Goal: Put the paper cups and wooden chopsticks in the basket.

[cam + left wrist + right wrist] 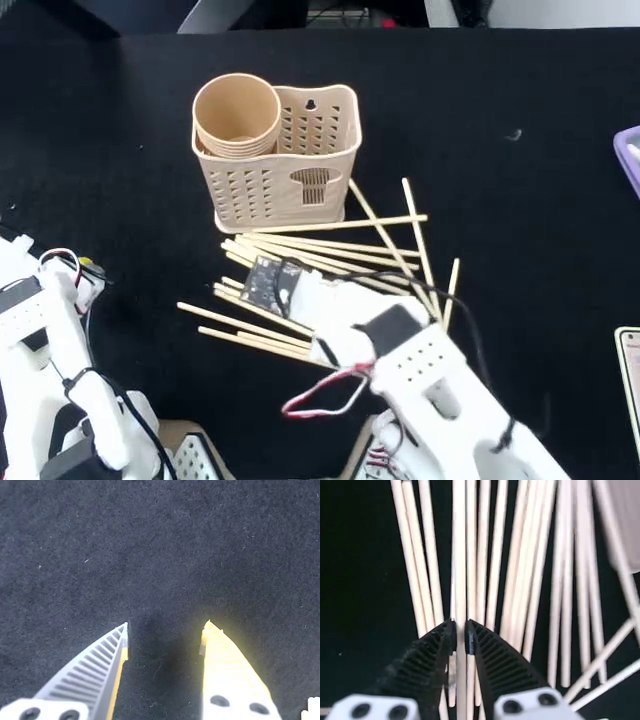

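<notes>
A beige perforated basket (330,150) stands at the back of the black table with stacked paper cups (237,115) in its left part. Several wooden chopsticks (330,250) lie scattered in front of it. My right gripper (262,283) is low over the front middle of that pile. In the right wrist view its black fingers (437,650) pinch one chopstick (460,580) among several parallel ones, with the right gripper (461,630) almost fully closed. My left gripper (166,625) stands open over bare black cloth, nothing between its fingers. The left arm (45,320) sits at the table's front left.
A purple object (628,155) pokes in at the right edge, and a card (630,370) lies further forward there. Perforated beige parts (190,455) sit at the front between the arm bases. Red and white cables (320,395) loop off the right arm.
</notes>
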`<move>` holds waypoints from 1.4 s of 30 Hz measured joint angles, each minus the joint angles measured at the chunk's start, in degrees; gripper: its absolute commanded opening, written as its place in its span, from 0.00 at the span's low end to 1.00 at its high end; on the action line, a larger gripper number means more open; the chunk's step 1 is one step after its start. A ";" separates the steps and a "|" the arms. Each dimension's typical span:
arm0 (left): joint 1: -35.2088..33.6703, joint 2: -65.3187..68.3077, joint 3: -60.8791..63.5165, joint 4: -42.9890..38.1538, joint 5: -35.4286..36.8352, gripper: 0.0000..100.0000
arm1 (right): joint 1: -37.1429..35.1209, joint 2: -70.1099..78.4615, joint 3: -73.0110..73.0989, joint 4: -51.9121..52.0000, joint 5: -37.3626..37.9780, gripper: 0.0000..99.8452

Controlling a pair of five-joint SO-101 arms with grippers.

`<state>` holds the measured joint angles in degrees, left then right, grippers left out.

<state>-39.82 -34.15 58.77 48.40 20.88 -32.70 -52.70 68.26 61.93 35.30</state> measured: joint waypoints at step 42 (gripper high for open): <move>0.00 0.00 0.00 0.00 0.00 0.23 | -11.08 6.07 5.01 -3.43 -0.09 0.09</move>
<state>-39.82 -34.15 58.77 48.40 20.88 -43.78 -46.64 73.27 58.51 35.21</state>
